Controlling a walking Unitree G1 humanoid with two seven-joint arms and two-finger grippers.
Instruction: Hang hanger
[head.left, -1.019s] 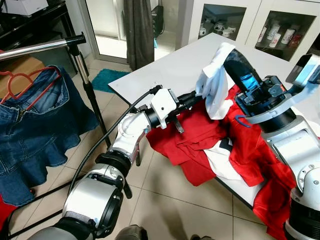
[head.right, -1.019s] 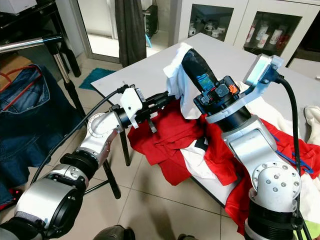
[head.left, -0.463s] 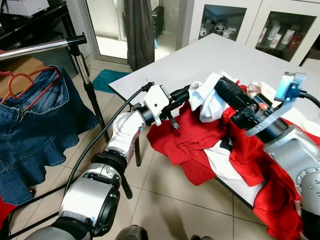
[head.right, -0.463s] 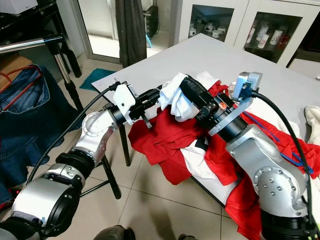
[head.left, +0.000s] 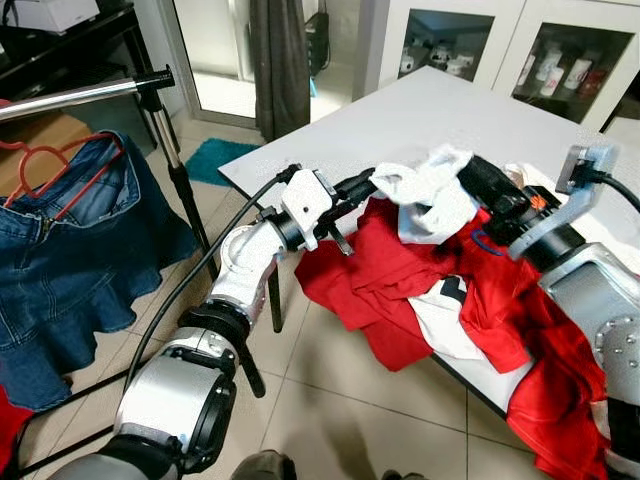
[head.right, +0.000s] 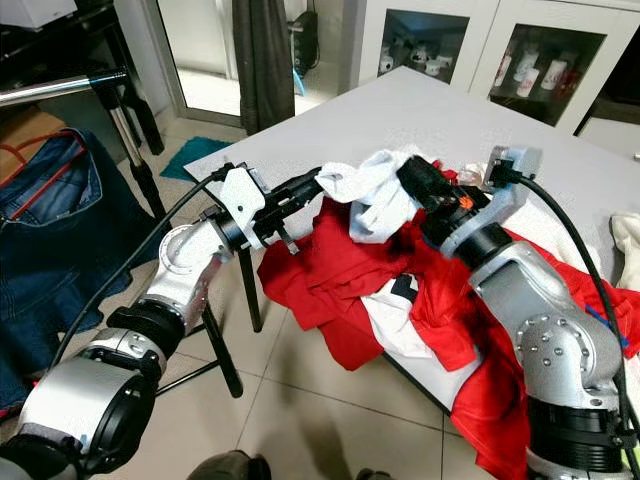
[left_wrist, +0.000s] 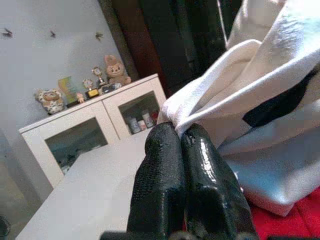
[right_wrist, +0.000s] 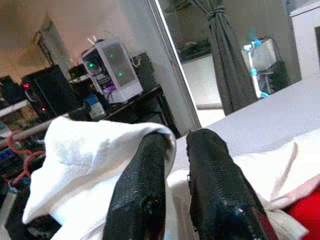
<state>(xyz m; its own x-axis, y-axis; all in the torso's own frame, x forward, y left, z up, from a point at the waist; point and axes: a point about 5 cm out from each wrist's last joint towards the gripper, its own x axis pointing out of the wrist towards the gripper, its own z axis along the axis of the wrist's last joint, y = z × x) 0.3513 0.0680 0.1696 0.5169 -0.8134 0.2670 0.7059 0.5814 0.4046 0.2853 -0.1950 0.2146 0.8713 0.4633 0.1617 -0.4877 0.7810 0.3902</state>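
We judge the task barely begun: the clothes rail (head.left: 80, 93) carries only a denim skirt (head.left: 70, 240) on a red hanger (head.left: 55, 165). On the bench (head.left: 400, 120) lies a red heap of garments (head.left: 400, 280), a blue hanger (head.right: 600, 325) tangled in it. Both our arms reach forward over that heap. We hold a white cloth (head.left: 430, 195) stretched between us, left gripper (left_wrist: 177, 142) with jaws clamped together on one edge, right gripper (right_wrist: 172, 142) with fingers parted, the cloth only draped over one of them.

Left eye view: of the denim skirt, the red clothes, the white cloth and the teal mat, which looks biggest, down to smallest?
1. Red clothes and denim skirt: alike in spread; the skirt is cut off by the picture's edge, so no ranking.
2. White cloth, between both grippers.
3. Teal mat, farther off, so unsure.
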